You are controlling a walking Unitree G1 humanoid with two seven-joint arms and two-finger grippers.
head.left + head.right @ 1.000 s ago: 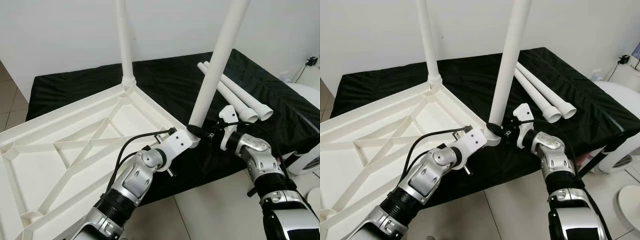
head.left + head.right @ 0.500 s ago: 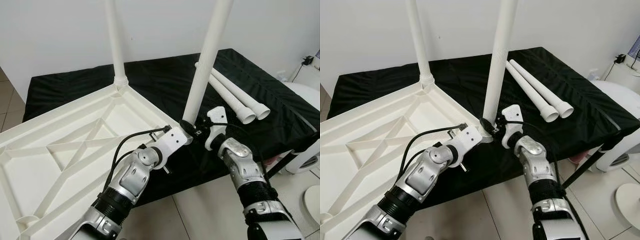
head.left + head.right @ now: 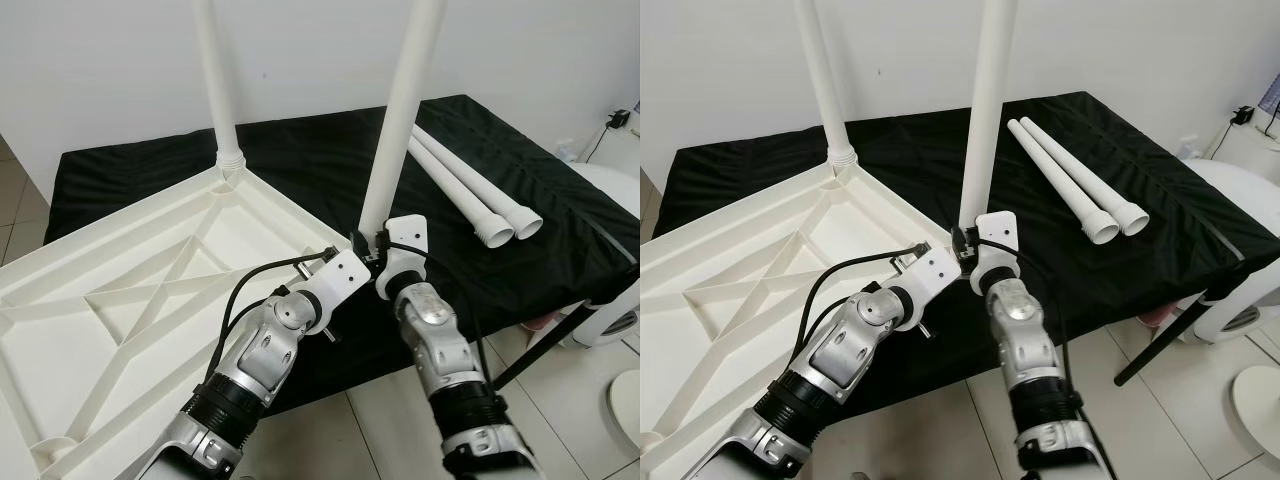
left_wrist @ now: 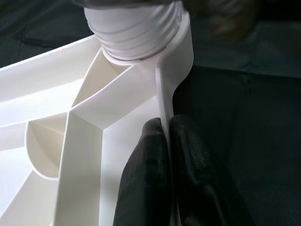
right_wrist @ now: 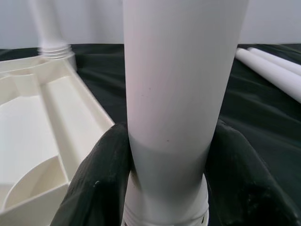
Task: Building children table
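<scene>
A white plastic tabletop (image 3: pixel 130 300) lies upside down on a black-covered surface, its ribbed underside facing up. One white leg (image 3: pixel 218 80) stands in the far corner socket. A second leg (image 3: pixel 400 110) stands upright in the near right corner socket. My right gripper (image 5: pixel 164 179) is shut on this leg just above the socket, one finger on each side. My left gripper (image 4: pixel 168 155) is shut on the tabletop's rim (image 4: pixel 165 94) right beside that socket. Two loose white legs (image 3: pixel 470 195) lie side by side on the black cover to the right.
The black cover (image 3: pixel 540 250) reaches to the right, with a black support rod (image 3: pixel 1170 335) slanting down to the tiled floor. A white round appliance (image 3: pixel 615 200) stands at the far right by the wall. The white wall is close behind.
My right arm has swung round to the left about the held leg, wrist now under it. The leg stands straighter. The left gripper keeps its hold on the rim. The tabletop has shifted slightly.
</scene>
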